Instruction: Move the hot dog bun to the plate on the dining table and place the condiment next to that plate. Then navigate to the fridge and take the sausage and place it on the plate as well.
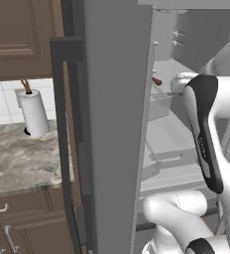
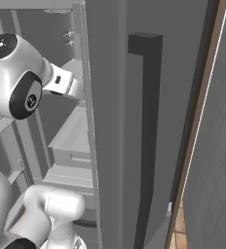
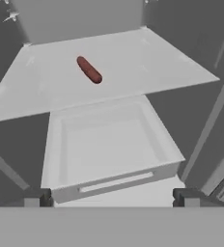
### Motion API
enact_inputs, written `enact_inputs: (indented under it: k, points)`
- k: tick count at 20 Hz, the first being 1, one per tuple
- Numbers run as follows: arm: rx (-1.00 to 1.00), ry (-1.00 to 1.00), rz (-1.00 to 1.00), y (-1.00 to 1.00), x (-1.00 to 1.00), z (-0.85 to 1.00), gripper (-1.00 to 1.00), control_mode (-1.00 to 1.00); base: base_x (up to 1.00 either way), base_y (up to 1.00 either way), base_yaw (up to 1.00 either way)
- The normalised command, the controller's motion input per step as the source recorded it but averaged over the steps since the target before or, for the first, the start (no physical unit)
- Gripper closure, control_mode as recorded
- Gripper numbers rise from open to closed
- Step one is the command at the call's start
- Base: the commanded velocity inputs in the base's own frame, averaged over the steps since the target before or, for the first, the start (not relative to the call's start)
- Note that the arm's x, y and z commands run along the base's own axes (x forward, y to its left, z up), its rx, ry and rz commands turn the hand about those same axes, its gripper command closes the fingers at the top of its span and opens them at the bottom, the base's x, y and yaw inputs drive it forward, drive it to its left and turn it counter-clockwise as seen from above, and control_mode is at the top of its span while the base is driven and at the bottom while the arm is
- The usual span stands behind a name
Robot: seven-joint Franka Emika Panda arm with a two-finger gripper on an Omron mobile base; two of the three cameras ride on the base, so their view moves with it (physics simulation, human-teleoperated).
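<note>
With the gripper (image 3: 111,197) spread wide inside the fridge (image 1: 112,124), it should straddle the sausage (image 3: 89,70) crosswise.

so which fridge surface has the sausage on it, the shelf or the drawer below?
The shelf: the sausage lies flat on it, toward its back. The drawer beneath, pulled forward, holds nothing.

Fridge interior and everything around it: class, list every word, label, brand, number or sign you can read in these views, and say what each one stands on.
None: no readable text in any view.
The fridge doors and shelves are plain grey.
The sausage is unmarked.
The paper towel roll is blank white.
A small pale mark on the arm's round dark joint cap is too small and blurred to read.
</note>
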Motion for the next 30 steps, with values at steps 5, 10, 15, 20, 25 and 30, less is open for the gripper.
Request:
enact_inputs:
  k: [5,10,15,20,25,30]
  points:
    - [0.00,-0.10,0.00,0.12,1.00,-0.02,-1.00,-1.00,0.00,0.00,0.00]
    - [0.00,-0.03,0.00,0.04,1.00,-0.08,-1.00,-1.00,0.00,0.00,0.00]
    - [-0.01,0.01,0.00,0.00,0.98,0.00,-1.00,-1.00,0.00,0.00,0.00]
    - [-0.05,0.09,0.03,0.00,0.94,-0.02,-1.00,-1.00,0.00,0.00,0.00]
    - [-0.06,0.13,0.06,0.00,0.88,-0.27,-1.00,-1.00,0.00,0.00,0.00]
    - [-0.05,0.10,0.07,0.00,0.81,-0.29,-1.00,-1.00,0.00,0.00,0.00]
